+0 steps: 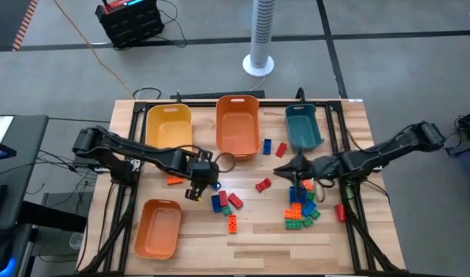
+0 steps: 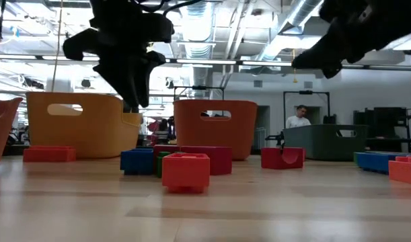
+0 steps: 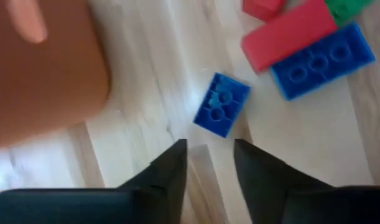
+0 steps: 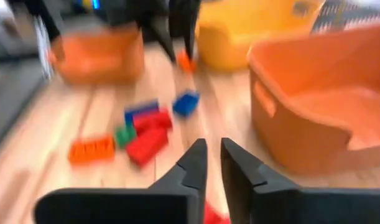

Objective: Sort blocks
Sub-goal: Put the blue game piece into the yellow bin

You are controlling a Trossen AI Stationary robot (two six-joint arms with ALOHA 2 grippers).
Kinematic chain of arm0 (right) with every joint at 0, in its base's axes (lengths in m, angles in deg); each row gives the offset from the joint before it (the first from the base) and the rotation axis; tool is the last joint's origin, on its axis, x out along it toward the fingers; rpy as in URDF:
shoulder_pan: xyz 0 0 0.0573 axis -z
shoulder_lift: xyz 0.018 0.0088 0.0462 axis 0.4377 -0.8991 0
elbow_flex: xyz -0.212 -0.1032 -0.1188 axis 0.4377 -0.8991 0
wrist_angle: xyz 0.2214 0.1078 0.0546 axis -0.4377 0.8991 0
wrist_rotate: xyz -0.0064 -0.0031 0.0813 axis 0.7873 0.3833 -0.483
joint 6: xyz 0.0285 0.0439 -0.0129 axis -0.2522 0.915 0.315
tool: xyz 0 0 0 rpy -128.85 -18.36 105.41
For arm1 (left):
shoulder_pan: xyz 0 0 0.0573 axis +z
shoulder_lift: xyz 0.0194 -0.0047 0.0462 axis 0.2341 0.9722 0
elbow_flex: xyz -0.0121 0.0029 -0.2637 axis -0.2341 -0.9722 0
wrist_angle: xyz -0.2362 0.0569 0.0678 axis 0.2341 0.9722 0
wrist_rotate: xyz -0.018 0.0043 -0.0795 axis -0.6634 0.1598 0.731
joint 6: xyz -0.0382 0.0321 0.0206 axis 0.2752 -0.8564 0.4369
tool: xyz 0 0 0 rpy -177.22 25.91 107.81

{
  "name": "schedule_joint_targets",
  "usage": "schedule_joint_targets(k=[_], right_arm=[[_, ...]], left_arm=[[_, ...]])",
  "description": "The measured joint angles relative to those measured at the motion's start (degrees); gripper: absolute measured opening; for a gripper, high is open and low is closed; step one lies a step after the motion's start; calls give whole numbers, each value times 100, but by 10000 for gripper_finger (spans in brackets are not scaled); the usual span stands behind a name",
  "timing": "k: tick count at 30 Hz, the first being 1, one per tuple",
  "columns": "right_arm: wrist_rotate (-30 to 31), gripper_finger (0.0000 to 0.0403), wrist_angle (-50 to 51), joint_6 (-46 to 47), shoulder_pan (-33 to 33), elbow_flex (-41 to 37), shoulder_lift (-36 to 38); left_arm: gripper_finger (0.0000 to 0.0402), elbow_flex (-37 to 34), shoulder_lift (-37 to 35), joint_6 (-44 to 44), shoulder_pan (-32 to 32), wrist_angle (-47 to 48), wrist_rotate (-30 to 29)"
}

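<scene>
Blocks lie loose on the wooden table [image 1: 258, 242]. My left gripper [image 1: 196, 192] points down at the table's left middle, open with nothing between its fingers [image 3: 208, 155]. A small blue block [image 3: 222, 104] lies flat just ahead of its tips. A long red block [image 3: 289, 31] and a long blue block [image 3: 323, 59] lie beyond it. My right gripper [image 1: 282, 171] hovers right of centre, its fingers [image 4: 213, 155] a narrow gap apart and holding nothing. It is above a red block [image 1: 263, 185]. A pile of blocks [image 1: 302, 211] lies under the right arm.
Along the far edge stand a yellow bin [image 1: 169, 127], an orange bin [image 1: 237, 127] and a teal bin [image 1: 302, 127]. A second orange bin [image 1: 158, 227] sits near left. Single blocks lie about: orange [image 1: 231, 223], orange [image 1: 174, 180], blue [image 1: 268, 146], red [image 1: 340, 211]. A person [image 2: 299, 117] is in the room behind.
</scene>
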Motion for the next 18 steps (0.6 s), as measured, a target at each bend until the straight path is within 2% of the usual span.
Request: schedule_joint_targets(k=[3,8,18], right_arm=[[130,99,658,126,-3,535,-686],[141,133,1315,359,75,1058,-1523],[139,158,1331,678,-56,1167,-2068]], left_arm=[[159,152,212,-236,-58,156,4],[162,336,562,-395,-60,217,-7],[161,405,1114,-592,-60,61,-432]])
